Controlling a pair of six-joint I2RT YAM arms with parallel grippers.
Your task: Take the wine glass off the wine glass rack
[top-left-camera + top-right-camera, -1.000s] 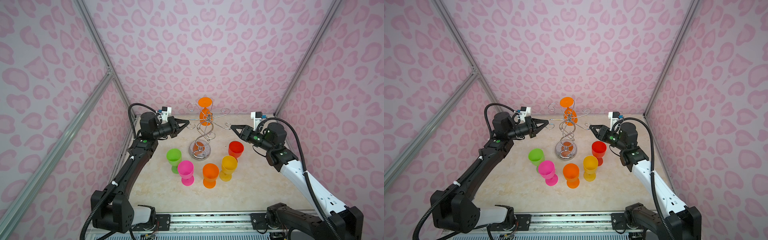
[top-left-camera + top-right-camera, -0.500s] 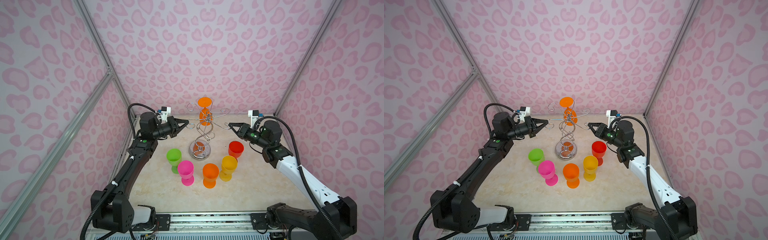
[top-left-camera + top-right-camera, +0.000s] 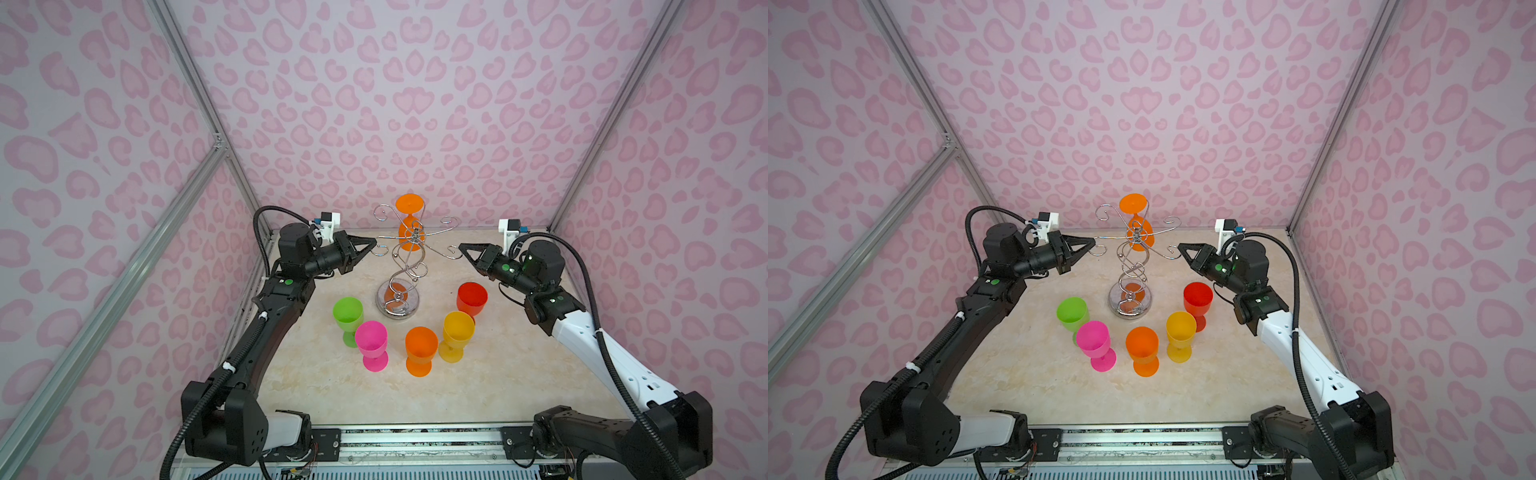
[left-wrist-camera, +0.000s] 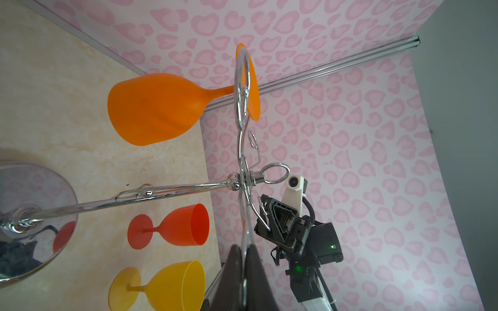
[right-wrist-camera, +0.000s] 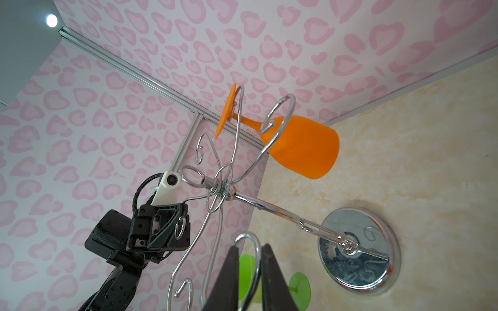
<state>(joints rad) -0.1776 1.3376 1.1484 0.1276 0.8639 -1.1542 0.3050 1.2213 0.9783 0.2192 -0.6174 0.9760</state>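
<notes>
The wine glass rack (image 3: 402,266) (image 3: 1133,266) stands mid-table, a chrome spiral stem on a round mirrored base. An orange wine glass (image 3: 409,204) (image 3: 1133,204) hangs upside down from a rear arm, its bowl (image 4: 153,107) (image 5: 301,146) free of both grippers. My left gripper (image 3: 372,245) (image 3: 1092,243) (image 4: 244,249) is shut on the curled end of the rack's left arm. My right gripper (image 3: 462,248) (image 3: 1181,249) (image 5: 249,250) is open around the curl of the rack's right arm, the wire loop loose between its fingers.
Several upright plastic goblets stand in front of the rack: green (image 3: 347,316), pink (image 3: 371,343), orange (image 3: 421,349), yellow (image 3: 457,332) and red (image 3: 471,297). Pink patterned walls close in the back and both sides.
My right gripper has crept inward to the rack's right arm, and its jaws have narrowed around the curl. The left arm and the hanging glass have not moved.
</notes>
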